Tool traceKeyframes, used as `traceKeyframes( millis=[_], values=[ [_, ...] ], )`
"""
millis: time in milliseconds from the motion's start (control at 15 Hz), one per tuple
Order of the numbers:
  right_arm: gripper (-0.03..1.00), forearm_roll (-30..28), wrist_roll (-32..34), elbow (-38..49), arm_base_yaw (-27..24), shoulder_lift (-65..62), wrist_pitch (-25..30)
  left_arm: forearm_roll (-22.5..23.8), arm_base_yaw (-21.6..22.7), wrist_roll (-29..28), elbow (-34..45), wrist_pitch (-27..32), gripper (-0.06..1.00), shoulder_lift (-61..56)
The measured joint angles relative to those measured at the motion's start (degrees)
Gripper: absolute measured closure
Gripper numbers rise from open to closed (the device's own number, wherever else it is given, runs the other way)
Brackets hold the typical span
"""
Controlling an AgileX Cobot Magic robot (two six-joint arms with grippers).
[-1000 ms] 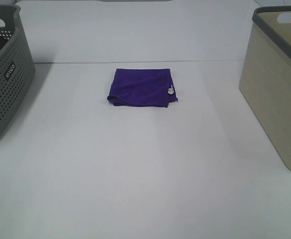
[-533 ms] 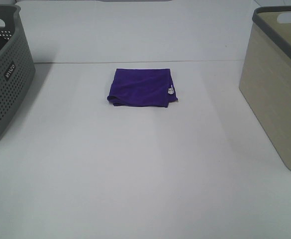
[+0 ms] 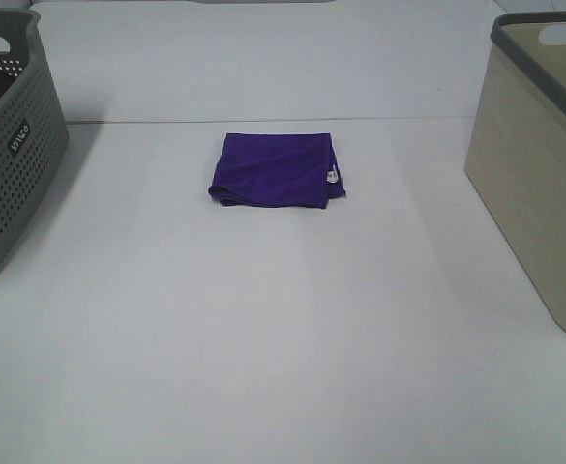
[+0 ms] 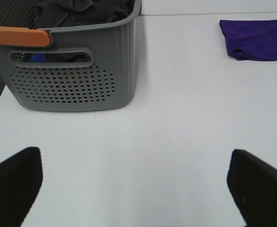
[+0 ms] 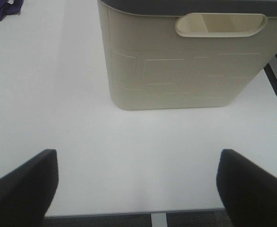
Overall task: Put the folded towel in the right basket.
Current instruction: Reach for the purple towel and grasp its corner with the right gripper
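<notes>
At the left edge of the high view stood the grey perforated plastic basket [image 3: 12,145], a wrong destination if sides were confused. The folded purple cloth towel [image 3: 276,170] lay flat at upper centre on the white table [image 3: 263,338]; pinching only its top layer could unfold it. A low carry might snag the beige plastic basket [image 3: 539,164] at the right edge. The left gripper [image 4: 133,152] and right gripper [image 5: 137,153] were spread wide, empty.
</notes>
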Motion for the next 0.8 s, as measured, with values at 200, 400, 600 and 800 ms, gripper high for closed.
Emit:
traceKeyframes(
  millis=[200,400,600,800],
  values=[
    [0.09,0.0,0.0,0.0,0.0,0.0,0.0,0.0,0.0,0.0,0.0,0.0,-0.05,0.0],
    [0.09,0.0,-0.92,0.0,0.0,0.0,0.0,0.0,0.0,0.0,0.0,0.0,-0.05,0.0],
    [0.09,0.57,-1.26,-7.51,0.0,8.82,1.83,0.0,0.0,0.0,0.0,0.0,-0.05,0.0],
    [0.09,3.38,-0.86,-22.17,0.0,28.3,6.25,0.0,0.0,0.0,0.0,0.0,-0.05,0.0]
  ],
)
